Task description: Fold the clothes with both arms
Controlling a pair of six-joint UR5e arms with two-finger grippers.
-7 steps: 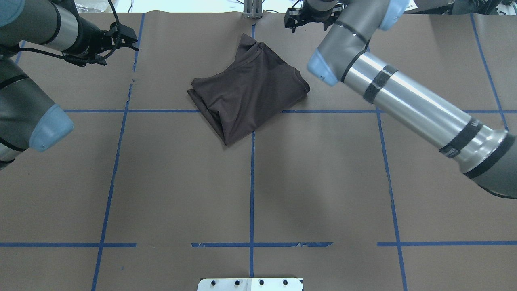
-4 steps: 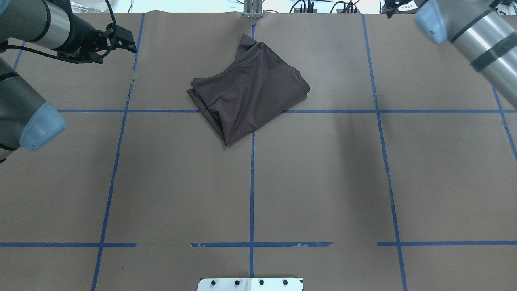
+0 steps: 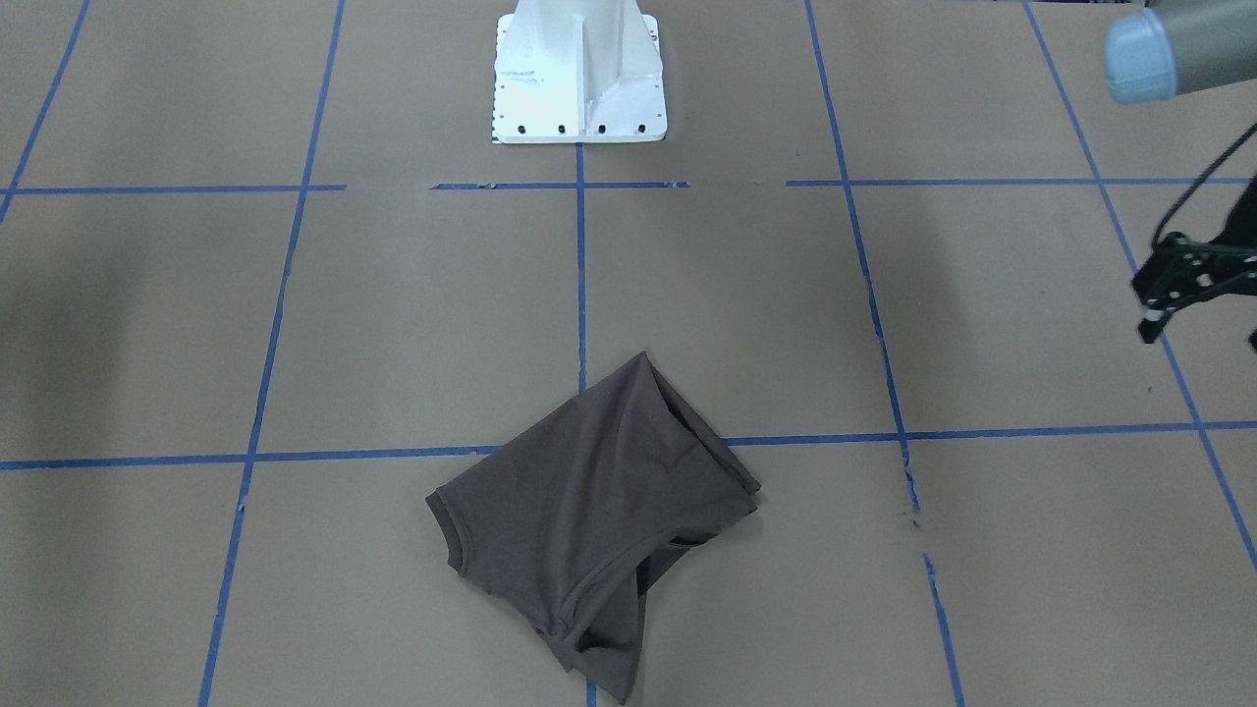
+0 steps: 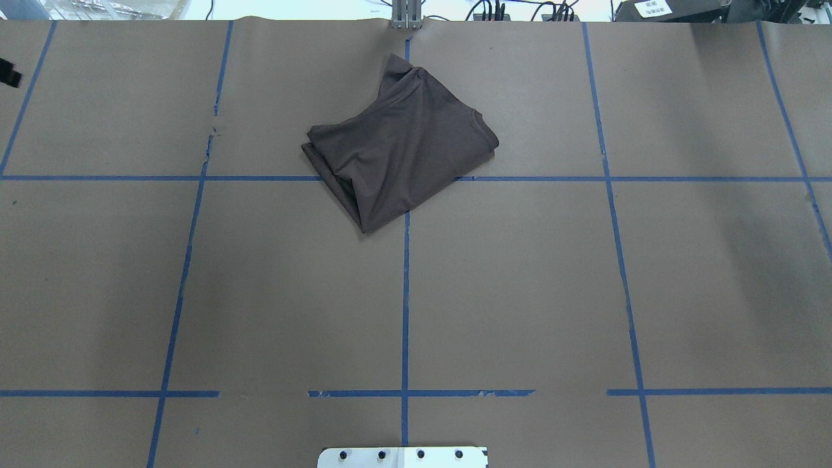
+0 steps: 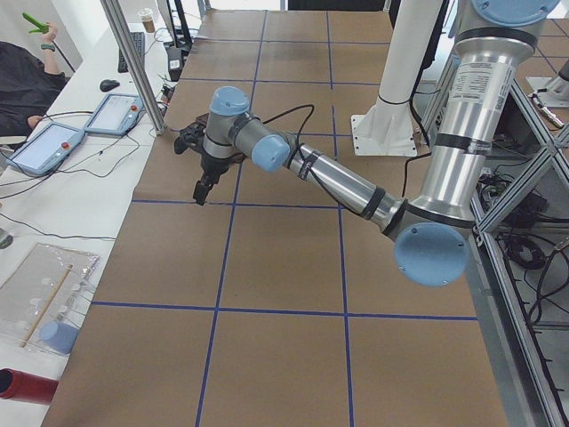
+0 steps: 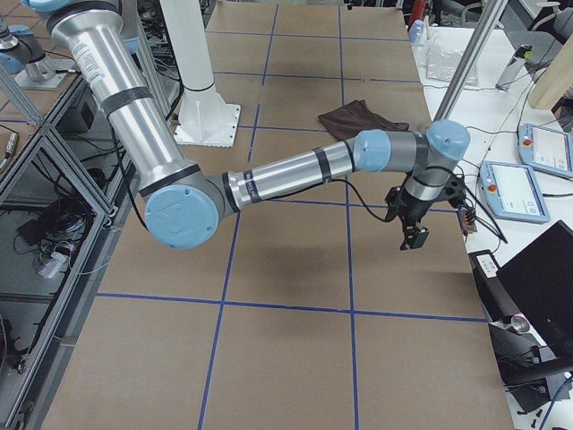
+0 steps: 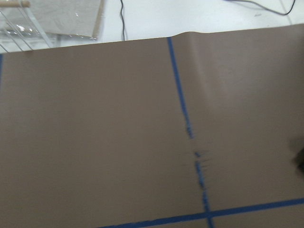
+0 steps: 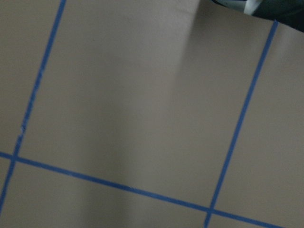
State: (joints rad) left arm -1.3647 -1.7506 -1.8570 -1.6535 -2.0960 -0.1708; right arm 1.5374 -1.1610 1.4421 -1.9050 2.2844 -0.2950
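The dark brown T-shirt (image 4: 400, 146) lies folded in a crooked bundle on the brown paper at the far middle of the table; it also shows in the front view (image 3: 589, 520) and the right side view (image 6: 358, 116). No gripper touches it. My left gripper (image 3: 1200, 329) hangs far out to my left above the paper, fingers apart and empty, cut by the frame edge; only its tip (image 4: 6, 73) shows overhead. My right gripper (image 6: 414, 235) hangs far out to my right near the table's end; it is open.
The white pedestal base (image 3: 579, 74) stands at the near middle edge. Blue tape lines (image 4: 404, 292) grid the paper. A metal post (image 4: 406, 16) stands behind the shirt. Control tablets (image 6: 510, 188) and cables lie on the white bench past the table's far edge.
Both arms have swung outward and left the overhead view, the right arm off to the right, the left arm off to the left. The T-shirt has not moved.
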